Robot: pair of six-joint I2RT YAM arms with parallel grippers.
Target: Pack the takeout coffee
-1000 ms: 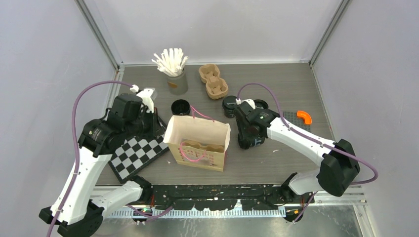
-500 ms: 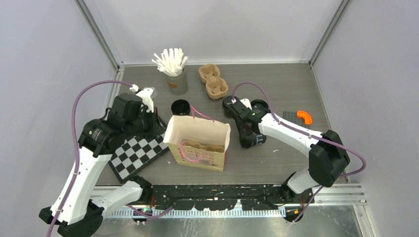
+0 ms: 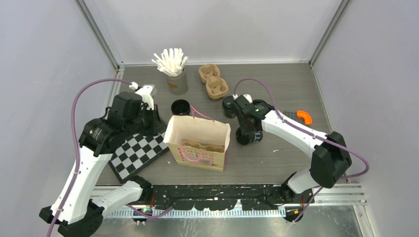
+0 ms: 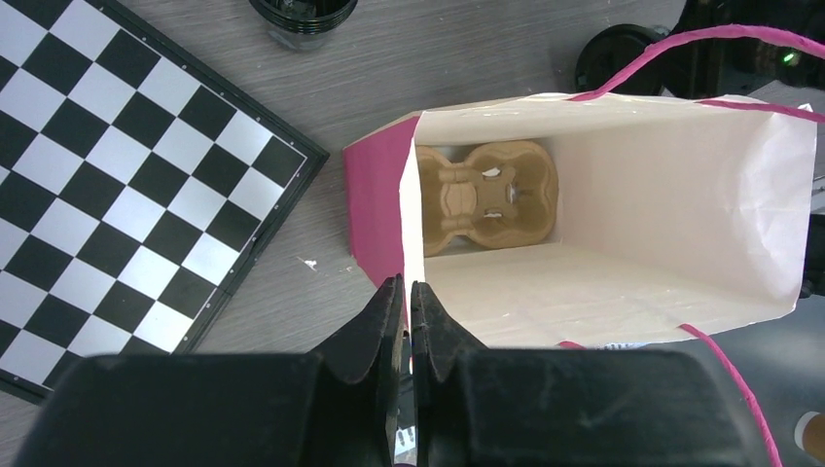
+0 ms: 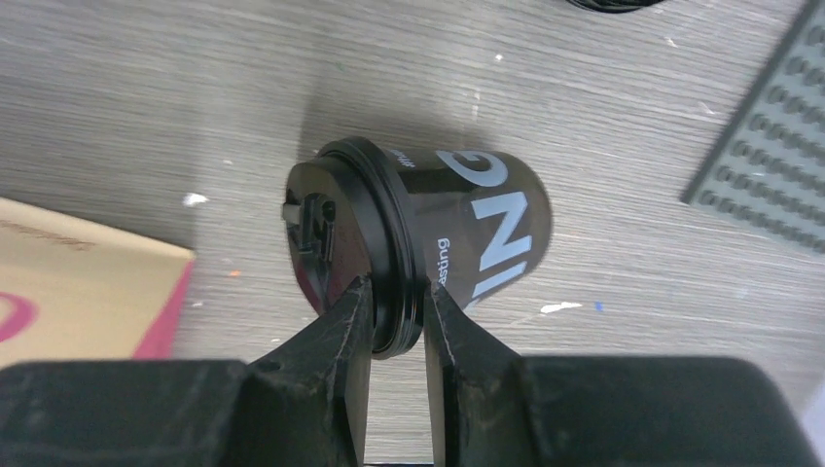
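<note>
Grey wood-grain table bore: checkerboard left; paper bag standing centre; grey cup of white sticks and brown pulp carrier rear; open black cup behind bag; lidded black cup beside bag; orange piece and grey studded plate right.

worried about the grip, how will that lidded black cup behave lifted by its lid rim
Likely pivots: the right gripper pinches the lidded cup only at the rim of its lid, far from its middle. That glossy lid looks slippery and might pop off. Round, so apt to roll if dropped. The left gripper pinches the paper bag rim.
</note>
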